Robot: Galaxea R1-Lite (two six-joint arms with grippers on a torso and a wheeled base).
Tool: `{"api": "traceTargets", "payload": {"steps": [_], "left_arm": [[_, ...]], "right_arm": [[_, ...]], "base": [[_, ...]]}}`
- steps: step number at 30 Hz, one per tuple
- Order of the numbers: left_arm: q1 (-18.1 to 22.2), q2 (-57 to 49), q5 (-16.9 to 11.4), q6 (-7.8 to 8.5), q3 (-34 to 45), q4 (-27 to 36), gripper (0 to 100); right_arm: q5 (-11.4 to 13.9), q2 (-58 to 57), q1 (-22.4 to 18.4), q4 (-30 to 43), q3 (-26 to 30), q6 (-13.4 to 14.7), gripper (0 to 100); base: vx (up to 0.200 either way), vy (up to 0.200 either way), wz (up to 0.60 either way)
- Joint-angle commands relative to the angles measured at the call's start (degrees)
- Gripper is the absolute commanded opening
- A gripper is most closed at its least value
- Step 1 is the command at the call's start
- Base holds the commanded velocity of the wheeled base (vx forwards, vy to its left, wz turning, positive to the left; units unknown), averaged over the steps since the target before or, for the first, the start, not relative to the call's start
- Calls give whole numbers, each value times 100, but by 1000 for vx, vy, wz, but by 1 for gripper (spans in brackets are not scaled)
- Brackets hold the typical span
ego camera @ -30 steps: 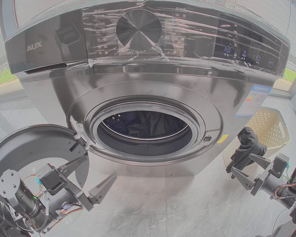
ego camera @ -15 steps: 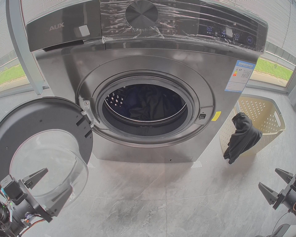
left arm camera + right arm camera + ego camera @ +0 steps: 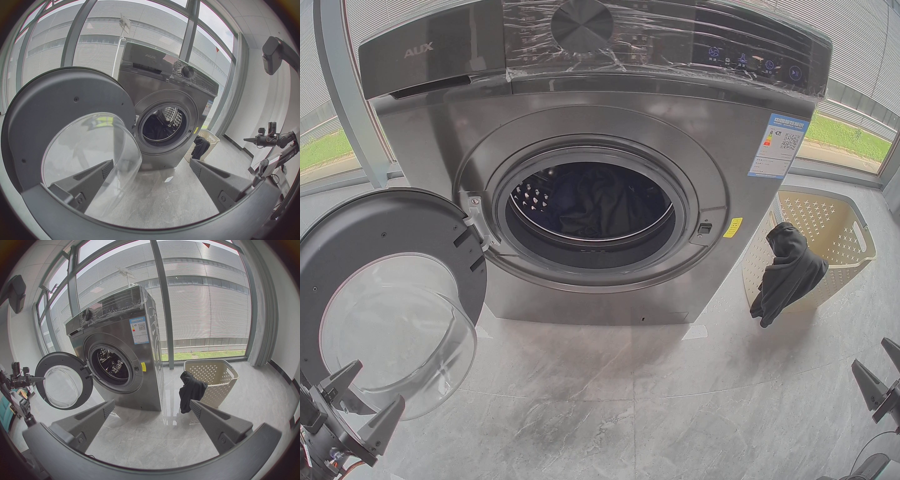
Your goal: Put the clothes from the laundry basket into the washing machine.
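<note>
Loosely draped over the front rim of the laundry basket [image 3: 844, 231]: black garment [image 3: 790, 275], hanging down the outside wall, lower end near the floor. Basket on the floor just beside the right side of the washing machine [image 3: 600, 106]. Inside the drum [image 3: 532, 199], more dark clothes [image 3: 600, 200]. Door [image 3: 381, 231] swung fully open to the left, glass bowl bulging outward. Low in front of the door, left pincer [image 3: 369, 390] spread wide, holding nothing. Low at the right, well apart from the garment, right pincer [image 3: 872, 354] likewise wide, nothing held.
</note>
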Motion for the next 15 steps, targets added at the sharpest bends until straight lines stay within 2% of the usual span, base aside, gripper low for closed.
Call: {"api": "traceTargets", "payload": {"steps": [1,3,4,5,7,9,12,13,14,15], "left_arm": [[347,-788,-25,5,99,480,100],[637,-1482,-139,5,99,1236,100],[655,-1526,-148,5,99,1280,100],[901,-2010,-324,5,99,1816,100],[1252,-2616,-614,5,99,2475,100],[1437,-2809,-878,-21,64,2836,100],[1419,-2766,-772,-12,90,2669,100],[1428,-2757,-737,67,99,2669,100],[1428,-2757,-719,75,99,2669,100],[1463,-2730,-588,163,99,2660,100]], "right_arm": [[24,-536,-160,-19,404,-9,100],[51,-1292,-327,263,597,-27,100],[60,-1336,-327,298,597,-27,100],[42,-1828,-415,764,597,-18,100],[7,-2469,-538,1502,597,-53,100],[77,-2874,-995,2381,518,-299,100],[-2,-2944,-1100,2284,509,-229,100],[-2,-2944,-1083,2117,580,-220,100],[-11,-2944,-1083,2091,597,-220,100],[-2,-2944,-1083,2073,597,-229,100]], "base": [[0,-200,0],[0,-200,0],[0,-200,0],[0,-200,0],[0,-200,0],[0,-200,0],[0,-200,0],[0,-200,0],[0,-200,0],[0,-200,0]]}}
